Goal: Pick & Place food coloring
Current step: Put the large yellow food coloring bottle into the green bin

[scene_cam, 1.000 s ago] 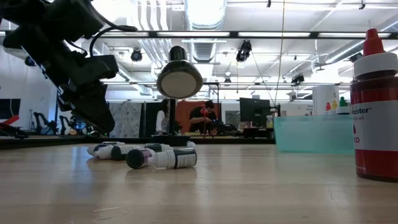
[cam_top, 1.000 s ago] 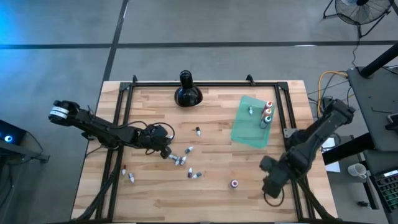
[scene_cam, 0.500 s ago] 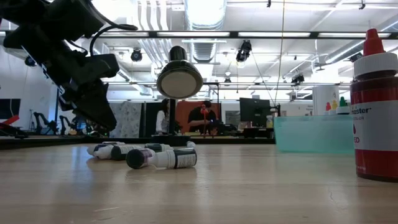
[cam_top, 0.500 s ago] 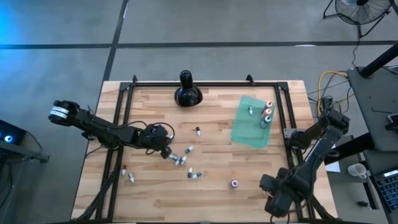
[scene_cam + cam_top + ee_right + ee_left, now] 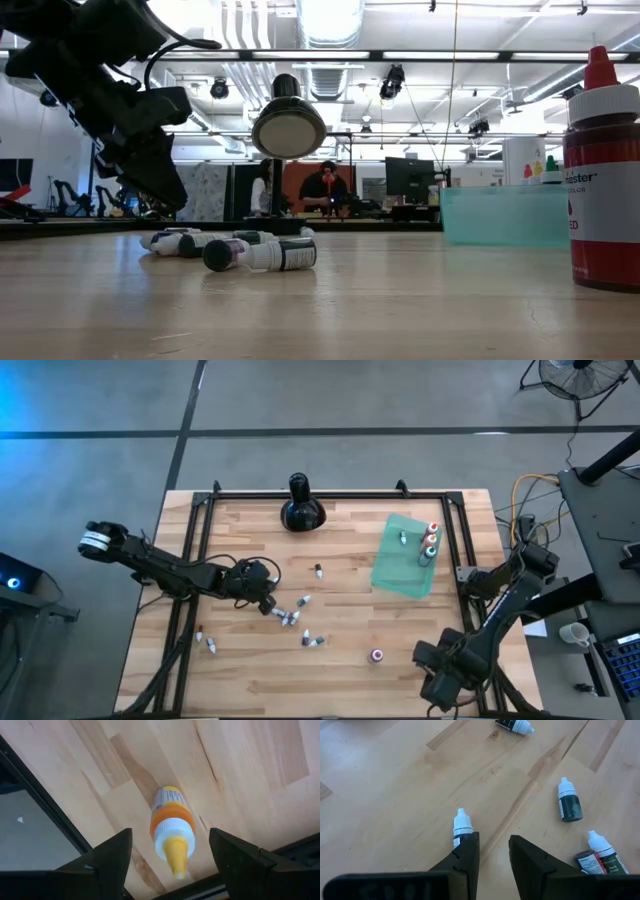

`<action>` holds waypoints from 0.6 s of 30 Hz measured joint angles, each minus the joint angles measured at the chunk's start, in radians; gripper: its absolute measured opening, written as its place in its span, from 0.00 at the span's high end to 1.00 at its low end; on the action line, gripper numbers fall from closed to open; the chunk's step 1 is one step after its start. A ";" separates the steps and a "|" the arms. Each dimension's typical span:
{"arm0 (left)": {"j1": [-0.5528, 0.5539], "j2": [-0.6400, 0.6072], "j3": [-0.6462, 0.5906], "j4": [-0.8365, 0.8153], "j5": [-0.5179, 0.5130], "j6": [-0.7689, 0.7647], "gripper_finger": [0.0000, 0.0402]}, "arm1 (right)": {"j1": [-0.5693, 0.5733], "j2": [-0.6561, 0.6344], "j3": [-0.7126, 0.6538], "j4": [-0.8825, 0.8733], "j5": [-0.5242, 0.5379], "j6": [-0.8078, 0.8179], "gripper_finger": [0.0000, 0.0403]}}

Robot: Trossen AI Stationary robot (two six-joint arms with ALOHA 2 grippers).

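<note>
Several small white-capped food coloring vials lie scattered on their sides mid-table (image 5: 303,622). My left gripper (image 5: 266,600) hovers just above them, open only narrowly. In the left wrist view, one vial (image 5: 462,826) lies on the wood beside one finger, partly hidden by it. My right gripper (image 5: 441,676) is wide open at the table's near right corner. It points down over an upright orange dropper with a yellow tip (image 5: 171,822), which stands between the fingers untouched. More bottles (image 5: 431,540) stand on the teal sheet (image 5: 400,565). A red bottle (image 5: 604,180) stands close to the low camera.
The black bulbous long-necked object (image 5: 300,510) sits at the far edge. A black frame rail (image 5: 330,496) runs around the table. The orange dropper stands close to the table's near edge (image 5: 60,820). Bare wood lies between the vial cluster and the teal sheet.
My right arm has swung toward the table's near edge, carrying its open gripper down to the near right corner. The left arm and the vials have stayed put.
</note>
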 joint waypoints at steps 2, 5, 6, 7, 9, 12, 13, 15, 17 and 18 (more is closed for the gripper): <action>0.000 0.000 0.000 0.000 0.000 0.000 0.80 | 0.000 0.000 -0.004 -0.001 0.002 0.000 0.40; 0.000 0.000 0.000 0.000 -0.006 -0.001 0.80 | 0.000 0.000 -0.010 0.002 0.002 0.000 0.45; 0.000 0.000 0.000 0.000 -0.007 -0.001 0.80 | 0.000 0.000 -0.012 0.000 0.003 0.000 0.47; 0.000 0.000 0.000 0.000 -0.008 -0.001 0.80 | 0.000 0.000 -0.013 0.000 0.003 0.000 0.48; 0.000 0.000 0.000 0.000 -0.009 -0.001 0.80 | 0.000 0.000 -0.013 0.001 0.003 -0.002 0.50; 0.000 0.000 0.000 0.000 -0.011 -0.002 0.80 | 0.000 0.000 -0.015 0.001 0.003 -0.003 0.54; 0.000 0.000 0.000 0.000 -0.013 -0.002 0.80 | 0.000 0.000 -0.015 0.002 0.001 -0.003 0.55; 0.000 0.000 0.000 0.000 -0.017 -0.002 0.80 | 0.000 0.000 -0.016 0.005 -0.007 -0.003 0.59; 0.000 0.000 0.000 0.000 -0.022 -0.002 0.80 | 0.000 0.000 -0.017 0.010 -0.024 0.000 0.63; 0.000 0.000 0.000 0.000 -0.025 -0.002 0.80 | 0.000 0.000 -0.017 0.012 -0.033 0.000 0.66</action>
